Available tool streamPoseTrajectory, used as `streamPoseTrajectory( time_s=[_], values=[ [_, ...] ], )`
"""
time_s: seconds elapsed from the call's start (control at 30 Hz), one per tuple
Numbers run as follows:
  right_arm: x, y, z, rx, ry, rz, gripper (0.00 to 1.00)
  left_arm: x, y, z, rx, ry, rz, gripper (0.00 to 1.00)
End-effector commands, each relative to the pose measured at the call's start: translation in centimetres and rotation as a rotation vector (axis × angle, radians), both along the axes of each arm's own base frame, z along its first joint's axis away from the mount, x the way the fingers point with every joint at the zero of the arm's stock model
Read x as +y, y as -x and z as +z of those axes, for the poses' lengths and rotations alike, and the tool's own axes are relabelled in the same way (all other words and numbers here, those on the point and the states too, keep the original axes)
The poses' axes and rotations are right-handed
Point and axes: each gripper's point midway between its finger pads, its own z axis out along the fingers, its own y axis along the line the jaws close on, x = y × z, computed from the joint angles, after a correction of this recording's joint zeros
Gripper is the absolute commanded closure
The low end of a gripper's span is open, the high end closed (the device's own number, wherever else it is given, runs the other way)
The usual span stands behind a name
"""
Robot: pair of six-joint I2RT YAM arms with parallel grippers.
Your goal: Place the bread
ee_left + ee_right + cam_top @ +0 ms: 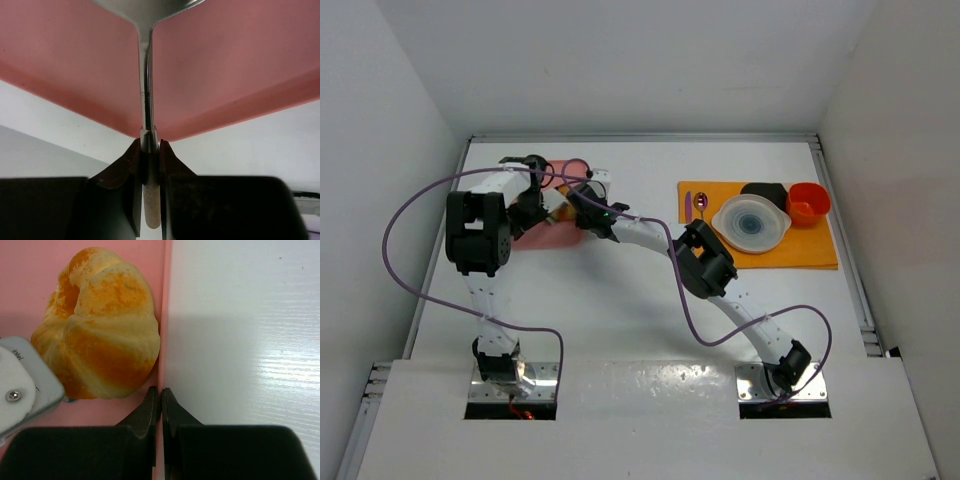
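Left pincer is clamped on the thin metal handle of a silver utensil, whose blade reaches over a flat pink cutting board. Right pincer has its tips pressed together at that board's edge; whether they pinch it is unclear. The small round golden-yellow bread lies on the board just beside them, with the white bench alongside

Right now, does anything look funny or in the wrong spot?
Mostly the bread: it sits at the very edge of the pink board, away from the orange mat where the bowl and spoon are set.
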Motion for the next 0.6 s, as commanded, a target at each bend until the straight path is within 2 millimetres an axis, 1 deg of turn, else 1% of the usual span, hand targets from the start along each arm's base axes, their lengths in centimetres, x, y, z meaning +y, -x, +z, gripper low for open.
streamPoseTrajectory(
  time_s=[0.0,0.2,0.3,0.33,0.37,0.4,0.43,0.47,0.53,0.57],
  values=[
    [0.7,0.9,-0.2,0.0,0.009,0.041,1.0,-2.0,-1.3,-0.5,-0.07,0.09,0.058,1.0],
    [0.4,1.1,-0.4,0.001,0.014,0.038,1.0,-3.5,-1.4,-1.3,-0.138,0.172,0.135,1.0],
    [0.7,1.2,-0.2,0.001,0.007,0.044,1.0,-4.4,-1.7,-1.2,-0.176,0.223,0.163,1.0],
    [0.6,1.2,-0.4,0.003,0.011,0.041,1.0,-4.6,-1.4,-1.1,-0.174,0.234,0.162,1.0],
    [0.6,1.3,-0.2,0.003,0.008,0.043,1.0,-4.8,-1.8,-1.1,-0.192,0.247,0.175,1.0],
    [0.4,1.3,-0.3,0.001,0.015,0.042,1.0,-5.0,-2.0,-0.9,-0.214,0.261,0.187,1.0],
    [0.2,1.4,-0.7,0.007,0.021,0.04,1.0,-4.7,-2.0,-0.9,-0.216,0.26,0.196,1.0],
    [0.3,1.2,-0.2,-0.005,0.015,0.038,1.0,-4.7,-2.1,-0.7,-0.234,0.264,0.209,1.0],
    [0.1,1.3,-0.5,-0.001,0.016,0.035,1.0,-4.4,-2.7,0.0,-0.281,0.251,0.219,1.0],
    [0.3,1.4,-0.3,-0.005,0.006,0.037,1.0,-4.5,-3.0,0.8,-0.31,0.257,0.226,1.0]
  ],
)
